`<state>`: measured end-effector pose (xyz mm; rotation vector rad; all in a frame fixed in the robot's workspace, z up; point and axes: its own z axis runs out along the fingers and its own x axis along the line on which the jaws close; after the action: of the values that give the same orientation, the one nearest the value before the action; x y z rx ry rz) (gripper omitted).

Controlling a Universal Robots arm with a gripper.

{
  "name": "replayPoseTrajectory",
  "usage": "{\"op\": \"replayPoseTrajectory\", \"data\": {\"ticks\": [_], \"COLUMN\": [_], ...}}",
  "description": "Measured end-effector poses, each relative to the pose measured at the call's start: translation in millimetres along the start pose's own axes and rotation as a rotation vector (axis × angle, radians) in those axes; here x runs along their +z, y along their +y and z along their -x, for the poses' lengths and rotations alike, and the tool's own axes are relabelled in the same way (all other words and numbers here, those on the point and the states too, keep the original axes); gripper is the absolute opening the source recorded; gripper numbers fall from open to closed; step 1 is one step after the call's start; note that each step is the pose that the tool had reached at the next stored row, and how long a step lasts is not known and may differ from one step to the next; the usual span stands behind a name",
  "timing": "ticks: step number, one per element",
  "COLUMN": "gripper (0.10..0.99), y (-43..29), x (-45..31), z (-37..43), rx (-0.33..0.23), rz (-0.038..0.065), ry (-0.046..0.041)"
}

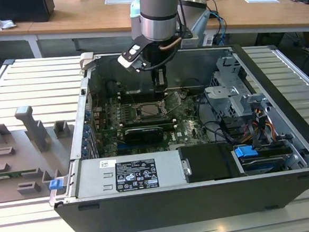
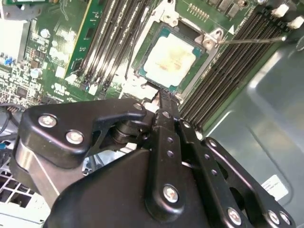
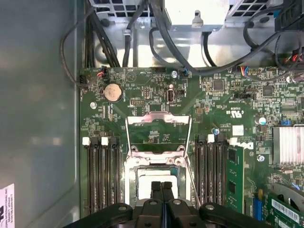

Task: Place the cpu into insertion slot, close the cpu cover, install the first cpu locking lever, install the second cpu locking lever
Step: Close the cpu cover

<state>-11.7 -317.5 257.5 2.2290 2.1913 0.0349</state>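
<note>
The cpu (image 2: 169,53), a pale beige-silver square, lies in the insertion slot (image 1: 149,110) on the green board. My gripper (image 3: 161,186) hovers just over the cpu's edge with its black fingers pressed together and nothing between them; in the exterior view the gripper (image 1: 160,82) hangs straight down inside the case. The cpu cover (image 3: 157,117), a silvery frame with a square cut-out, stands swung open beyond the slot, hinged at the slot's edge. A thin wire locking lever (image 3: 189,178) stands loose beside the slot, and the lever (image 2: 251,40) also shows in the second wrist view.
Rows of black memory slots (image 3: 102,173) flank the socket on both sides. Black cables (image 3: 161,28) cross beyond the board. A power supply (image 1: 129,173) and a drive cage (image 1: 232,92) fill the case. A grey fixture (image 1: 31,130) sits at the exterior view's left.
</note>
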Motion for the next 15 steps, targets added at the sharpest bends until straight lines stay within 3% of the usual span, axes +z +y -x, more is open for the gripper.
{"op": "replayPoseTrajectory", "data": {"ticks": [2, 3, 6, 11, 15], "gripper": [0.106, 0.106, 0.106, 0.106, 0.106], "y": [11.5, 13.4, 15.0, 17.3, 26.5], "x": [0.5, 0.6, -5.2, -5.7, -5.1], "z": [-0.2, -0.2, -0.4, -0.5, -0.7], "rx": [-0.009, -0.014, -0.035, -0.036, -0.081], "rz": [-0.001, -0.001, -0.001, -0.001, -0.001], "ry": [0.0003, 0.0006, 0.0013, 0.0015, 0.0026]}}
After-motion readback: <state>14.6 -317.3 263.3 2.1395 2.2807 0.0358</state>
